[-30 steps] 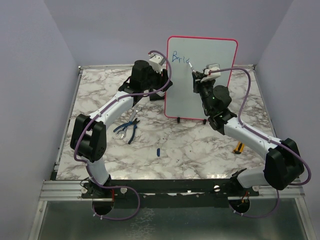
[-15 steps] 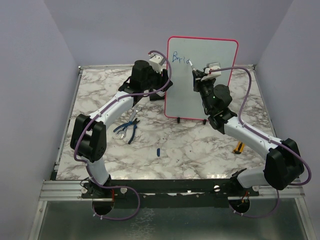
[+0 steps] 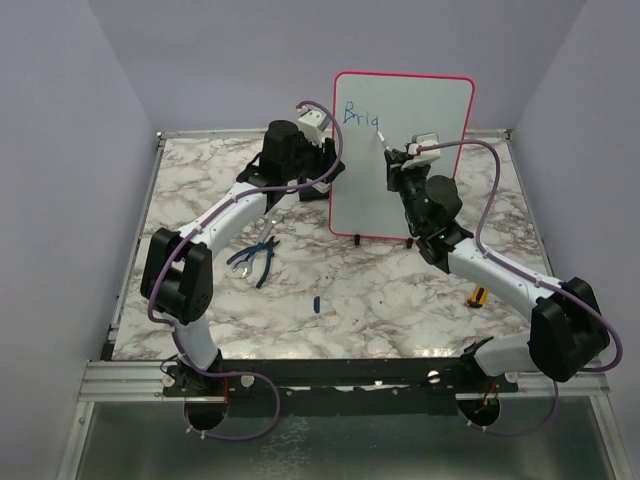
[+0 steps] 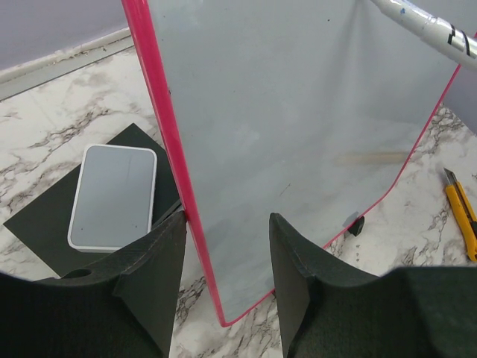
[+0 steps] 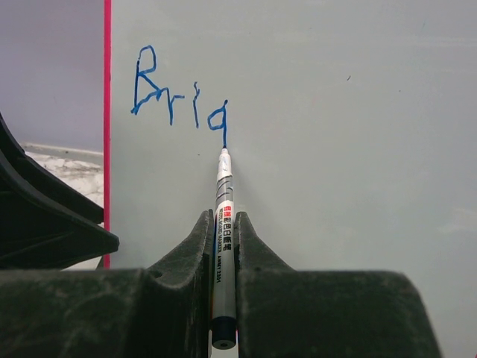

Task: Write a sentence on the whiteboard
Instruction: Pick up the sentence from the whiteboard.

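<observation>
The whiteboard (image 3: 420,130) stands upright at the back of the table, red-framed, on small black feet. Blue letters "Brig" (image 5: 179,93) are at its top left; they also show in the top view (image 3: 358,115). My right gripper (image 5: 223,218) is shut on a grey marker (image 5: 223,186), whose tip touches the board at the bottom of the "g" tail. It also shows in the top view (image 3: 393,160). My left gripper (image 4: 227,224) is open, its jaws astride the board's left red edge (image 4: 175,149). It sits at the board's left side (image 3: 322,160).
A grey, white-rimmed box lies on a black sheet left of the board's left edge. Blue-handled pliers (image 3: 255,258) and a small blue cap (image 3: 316,303) lie on the marble table (image 3: 200,190). A yellow utility knife (image 3: 478,295) lies at the right, also seen in the left wrist view (image 4: 462,212).
The right gripper has drawn the marker round and down, turning the open stroke after "Bri" into a "g". The left arm and the board have not moved.
</observation>
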`<state>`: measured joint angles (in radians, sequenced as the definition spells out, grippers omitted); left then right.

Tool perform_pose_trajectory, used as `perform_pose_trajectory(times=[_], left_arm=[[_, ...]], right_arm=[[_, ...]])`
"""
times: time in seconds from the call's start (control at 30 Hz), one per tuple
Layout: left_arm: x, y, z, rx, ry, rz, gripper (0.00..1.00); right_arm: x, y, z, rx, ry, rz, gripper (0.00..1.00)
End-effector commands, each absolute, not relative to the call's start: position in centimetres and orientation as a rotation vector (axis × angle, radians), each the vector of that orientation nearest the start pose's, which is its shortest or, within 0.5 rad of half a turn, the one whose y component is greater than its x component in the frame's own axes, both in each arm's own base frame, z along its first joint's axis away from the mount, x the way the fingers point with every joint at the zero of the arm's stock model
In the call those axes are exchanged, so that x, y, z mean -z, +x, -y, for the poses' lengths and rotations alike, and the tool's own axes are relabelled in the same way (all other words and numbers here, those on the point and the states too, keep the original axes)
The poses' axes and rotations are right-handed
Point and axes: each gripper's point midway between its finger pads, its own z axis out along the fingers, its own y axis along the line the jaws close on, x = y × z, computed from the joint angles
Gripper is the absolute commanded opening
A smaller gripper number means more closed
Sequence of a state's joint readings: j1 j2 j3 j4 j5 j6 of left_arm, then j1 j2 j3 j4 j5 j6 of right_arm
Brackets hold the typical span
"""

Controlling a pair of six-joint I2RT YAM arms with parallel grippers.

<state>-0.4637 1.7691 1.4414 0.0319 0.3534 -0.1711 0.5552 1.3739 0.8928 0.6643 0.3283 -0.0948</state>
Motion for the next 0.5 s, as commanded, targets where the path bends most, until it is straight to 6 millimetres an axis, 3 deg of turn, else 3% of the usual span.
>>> perform_pose_trajectory(times=[0.0, 0.47], left_arm=[[-26.4, 44.3, 30.1, 0.783, 0.541, -1.803, 0.49], [-26.3, 44.2, 30.2, 0.788, 0.542, -1.804, 0.49]], right_arm=[[-30.9, 41.7, -18.2, -0.145, -0.153, -1.405, 0.01], [-32.0, 41.9, -19.8, -0.203, -0.200, -1.379, 0.01]])
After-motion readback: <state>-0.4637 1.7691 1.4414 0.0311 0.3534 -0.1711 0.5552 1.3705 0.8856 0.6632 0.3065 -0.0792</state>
